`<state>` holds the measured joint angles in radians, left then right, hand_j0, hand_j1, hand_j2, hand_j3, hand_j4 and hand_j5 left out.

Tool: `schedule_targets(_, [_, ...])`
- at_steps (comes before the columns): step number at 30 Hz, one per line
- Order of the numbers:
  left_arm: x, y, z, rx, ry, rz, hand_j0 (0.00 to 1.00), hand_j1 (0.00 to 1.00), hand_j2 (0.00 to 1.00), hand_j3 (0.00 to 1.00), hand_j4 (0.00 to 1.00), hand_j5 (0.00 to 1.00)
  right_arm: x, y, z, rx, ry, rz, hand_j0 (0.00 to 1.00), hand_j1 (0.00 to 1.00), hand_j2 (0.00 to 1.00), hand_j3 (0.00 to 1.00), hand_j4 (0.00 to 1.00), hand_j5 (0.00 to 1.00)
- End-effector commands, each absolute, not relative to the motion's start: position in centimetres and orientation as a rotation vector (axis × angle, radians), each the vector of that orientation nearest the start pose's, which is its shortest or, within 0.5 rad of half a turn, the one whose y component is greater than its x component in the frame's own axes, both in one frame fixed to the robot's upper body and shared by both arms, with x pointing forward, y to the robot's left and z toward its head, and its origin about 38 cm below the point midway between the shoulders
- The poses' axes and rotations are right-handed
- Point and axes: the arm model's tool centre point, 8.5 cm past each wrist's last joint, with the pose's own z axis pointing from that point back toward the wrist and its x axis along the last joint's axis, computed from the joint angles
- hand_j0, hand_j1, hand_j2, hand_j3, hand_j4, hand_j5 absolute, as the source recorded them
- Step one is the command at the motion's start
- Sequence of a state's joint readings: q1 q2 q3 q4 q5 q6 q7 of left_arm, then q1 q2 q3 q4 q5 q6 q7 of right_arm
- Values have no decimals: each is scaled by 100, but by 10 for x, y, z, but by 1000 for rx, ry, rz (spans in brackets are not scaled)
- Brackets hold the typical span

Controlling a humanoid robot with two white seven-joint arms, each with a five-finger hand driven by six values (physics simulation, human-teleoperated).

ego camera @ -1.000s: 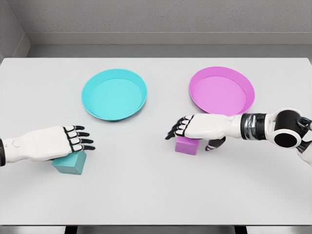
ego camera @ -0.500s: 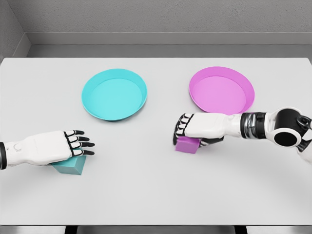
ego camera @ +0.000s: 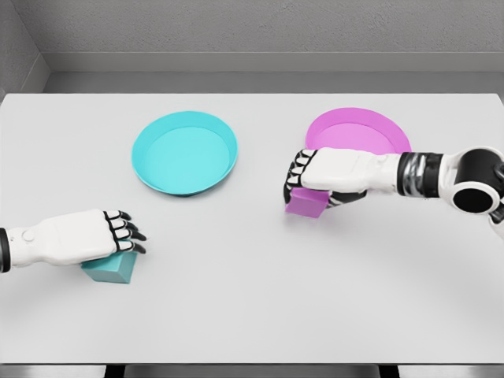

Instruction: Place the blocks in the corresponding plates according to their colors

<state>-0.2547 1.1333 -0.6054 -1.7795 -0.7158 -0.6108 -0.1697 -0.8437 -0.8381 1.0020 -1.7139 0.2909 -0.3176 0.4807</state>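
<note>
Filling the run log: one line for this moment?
right robot hand: gripping pink block | left robot hand: on teal block | plates: empty

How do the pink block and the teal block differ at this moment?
The pink block lies right of the middle, close beside the pink plate; the teal block lies at the lower left, far from the teal plate. The right hand grasps the pink block with curled fingers; the left hand covers the teal block from above. Both are small cubes and outside their plates.

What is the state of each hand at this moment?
Left hand: curled over the teal block, which is on the table.
Right hand: closed on the purple block.
</note>
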Motion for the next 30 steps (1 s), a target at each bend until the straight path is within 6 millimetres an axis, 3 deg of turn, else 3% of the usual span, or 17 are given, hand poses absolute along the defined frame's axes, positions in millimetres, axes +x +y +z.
schedule_targets(1, [318, 331, 165, -564, 1667, 3034, 64, 64, 64, 64, 64, 64, 410, -207, 228, 417, 1985, -3062, 50, 50, 50, 50, 50, 50])
schedule_targets(9, [320, 330, 168, -567, 1689, 3028, 53, 53, 53, 53, 53, 53, 433, -225, 244, 701, 2105, -3126, 50, 50, 50, 50, 50, 50])
schedule_targets(15, [328, 328, 178, -606, 1722, 2994, 53, 53, 53, 53, 53, 53, 455, -252, 255, 950, 2187, -3168, 50, 50, 50, 50, 50, 50])
schedule_targets(19, [338, 324, 190, -658, 1755, 2944, 53, 53, 53, 53, 53, 53, 461, -259, 256, 1077, 2221, -3201, 50, 50, 50, 50, 50, 50])
schedule_targets(26, [376, 318, 218, -826, 1858, 2822, 52, 52, 52, 52, 52, 52, 477, -284, 237, 1226, 2235, -3303, 50, 50, 50, 50, 50, 50])
schedule_targets(30, [409, 306, 229, -915, 1940, 2742, 52, 52, 52, 52, 52, 52, 476, -278, 230, 1186, 2228, -3321, 51, 51, 51, 51, 51, 51])
